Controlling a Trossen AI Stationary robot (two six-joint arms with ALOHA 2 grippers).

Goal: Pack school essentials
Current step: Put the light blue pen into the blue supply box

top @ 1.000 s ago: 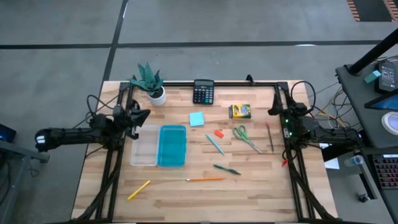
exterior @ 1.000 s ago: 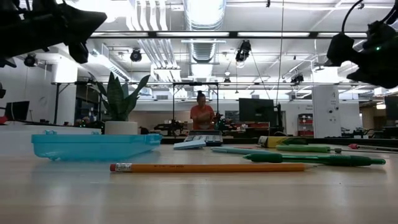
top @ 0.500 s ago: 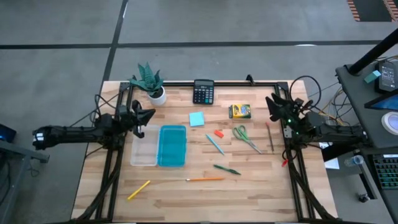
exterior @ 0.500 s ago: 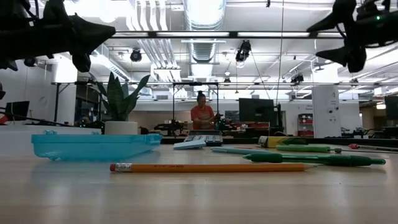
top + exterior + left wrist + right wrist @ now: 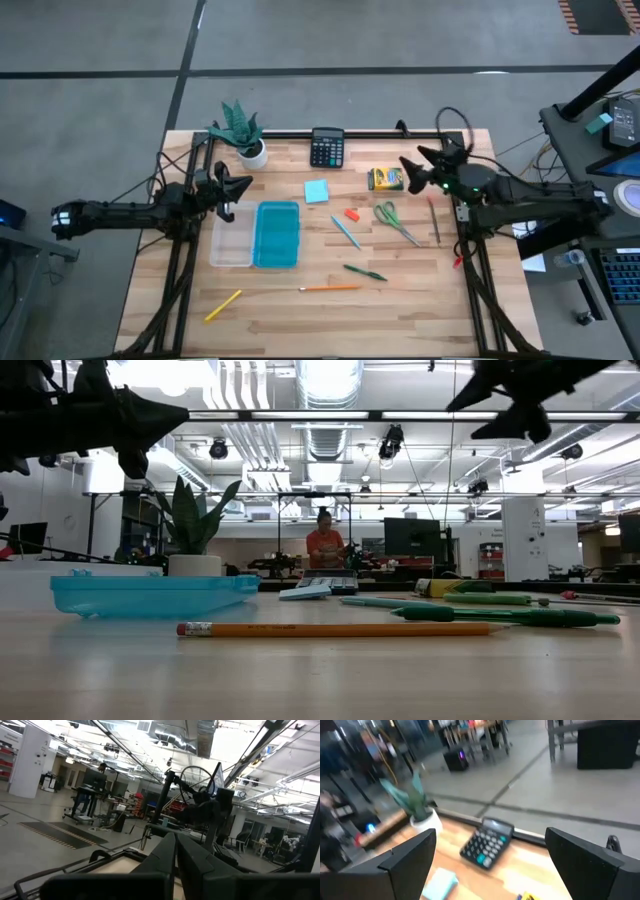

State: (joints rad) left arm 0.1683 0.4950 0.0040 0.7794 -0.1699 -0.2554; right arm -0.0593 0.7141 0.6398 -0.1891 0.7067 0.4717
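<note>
Your right claw (image 5: 412, 171) has swung in over the crayon box (image 5: 385, 178), fingers spread wide, so packing's just starting. Left claw (image 5: 236, 186) looks closed, parked by the clear box (image 5: 231, 236).

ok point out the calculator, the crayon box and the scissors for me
calculator (image 5: 327, 148): high view, middle of its keypad.
crayon box (image 5: 384, 179): high view, centre of the yellow top face.
scissors (image 5: 386, 212): high view, on the green handle loops.
</note>
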